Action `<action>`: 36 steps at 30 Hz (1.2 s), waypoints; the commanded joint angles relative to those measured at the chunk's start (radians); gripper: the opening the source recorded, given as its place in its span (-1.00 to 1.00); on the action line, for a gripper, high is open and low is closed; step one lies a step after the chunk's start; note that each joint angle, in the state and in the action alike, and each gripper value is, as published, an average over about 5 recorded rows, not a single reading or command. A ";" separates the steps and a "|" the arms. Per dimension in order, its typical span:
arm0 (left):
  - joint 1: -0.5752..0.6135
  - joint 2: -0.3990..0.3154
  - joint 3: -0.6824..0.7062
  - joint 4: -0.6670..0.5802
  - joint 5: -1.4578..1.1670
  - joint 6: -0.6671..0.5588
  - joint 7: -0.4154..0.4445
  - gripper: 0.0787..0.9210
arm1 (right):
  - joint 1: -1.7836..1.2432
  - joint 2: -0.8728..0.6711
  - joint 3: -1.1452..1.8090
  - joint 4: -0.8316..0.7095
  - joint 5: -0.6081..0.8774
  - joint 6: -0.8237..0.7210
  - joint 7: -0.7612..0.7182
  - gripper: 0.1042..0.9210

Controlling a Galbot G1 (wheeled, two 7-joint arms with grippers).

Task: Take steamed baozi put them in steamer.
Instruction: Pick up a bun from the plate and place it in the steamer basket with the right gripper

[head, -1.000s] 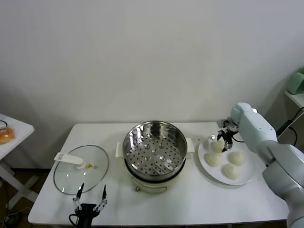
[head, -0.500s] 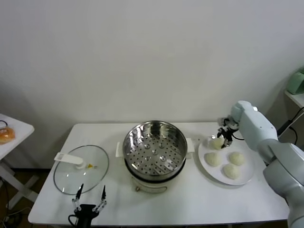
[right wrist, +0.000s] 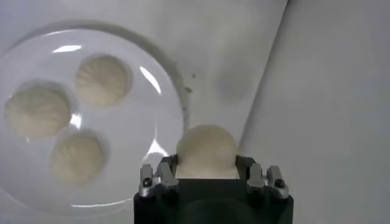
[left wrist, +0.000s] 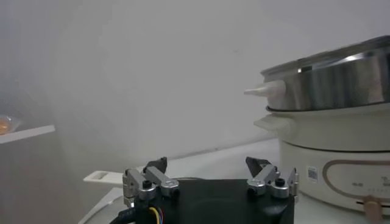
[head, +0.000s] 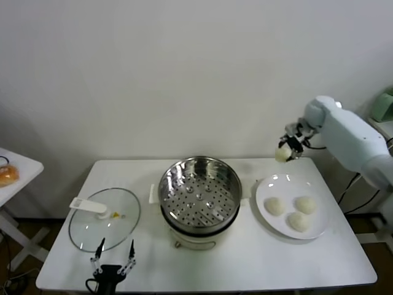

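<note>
White rectangular table (head: pixel 245 264) against a plain white wall (head: pixel 184 74). A second small white table (head: pixel 15 169) stands off the robot's left with something orange (head: pixel 7 175) on it. Green object (head: pixel 384 106) on a shelf at far right.

Steamer (head: pixel 200 192) sits mid-table, open side up, perforated tray visible, nothing in it. Glass lid (head: pixel 104 218) lies flat on the table to the steamer's left, white handle pointing away from the steamer. White plate (head: pixel 273 184) to the steamer's right holds three baozi (head: pixel 274 206) (head: pixel 305 204) (head: pixel 299 221) in a cluster.

Right gripper (head: pixel 287 152) is raised above the plate's far-left edge, fingers pinched on the fourth baozi (head: pixel 283 154), clear of the plate. Left gripper (head: pixel 113 258) is parked low at the near table edge in front of the lid, fingers spread, holding nothing.

Right wrist view only: held baozi (right wrist: pixel 206 149) sits between the two fingers (right wrist: pixel 159 178), round, no clear long axis; the three on the plate (right wrist: pixel 155 131) show pleated tops (right wrist: pixel 102 80) (right wrist: pixel 36 111) (right wrist: pixel 76 158) facing up. Pleats are not readable from the head view.

Left wrist view only: steamer (left wrist: pixel 341 73) side-on, steel pot on a cream base, with a label and knob on the base front; spread left fingertips (left wrist: pixel 155 165) in the foreground.
</note>
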 commanded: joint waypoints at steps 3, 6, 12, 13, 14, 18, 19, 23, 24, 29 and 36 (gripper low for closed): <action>0.001 -0.004 0.002 0.004 0.011 -0.003 -0.002 0.77 | 0.246 -0.064 -0.261 0.395 0.229 0.063 0.008 0.32; 0.003 -0.005 0.002 0.003 0.013 -0.004 -0.003 0.77 | 0.296 -0.039 -0.311 0.471 0.245 0.126 0.019 0.32; 0.005 -0.007 0.003 0.004 0.016 -0.007 -0.003 0.77 | 0.360 0.064 -0.394 0.506 0.245 0.250 0.046 0.32; 0.004 -0.008 0.003 0.004 0.016 -0.008 -0.003 0.77 | 0.364 0.085 -0.404 0.498 0.240 0.268 0.051 0.32; 0.004 -0.009 0.003 0.004 0.016 -0.008 -0.003 0.77 | 0.366 0.103 -0.412 0.489 0.237 0.282 0.056 0.32; -0.001 -0.013 0.003 0.004 0.017 -0.009 -0.004 0.77 | 0.353 0.186 -0.433 0.445 0.240 0.325 0.064 0.32; -0.002 -0.014 0.003 0.004 0.017 -0.009 -0.004 0.77 | 0.344 0.208 -0.434 0.432 0.242 0.336 0.066 0.32; -0.006 -0.018 0.000 0.006 0.017 -0.008 -0.004 0.77 | 0.297 0.291 -0.427 0.369 0.244 0.381 0.069 0.32; -0.007 -0.019 -0.001 0.006 0.017 -0.008 -0.004 0.77 | 0.284 0.311 -0.424 0.350 0.243 0.393 0.068 0.32; -0.008 -0.022 -0.007 0.007 0.015 -0.010 -0.005 0.77 | 0.226 0.383 -0.416 0.251 0.232 0.450 0.051 0.32; -0.015 -0.026 -0.014 0.018 0.015 -0.015 -0.013 0.77 | 0.152 0.441 -0.392 0.117 0.149 0.528 0.033 0.32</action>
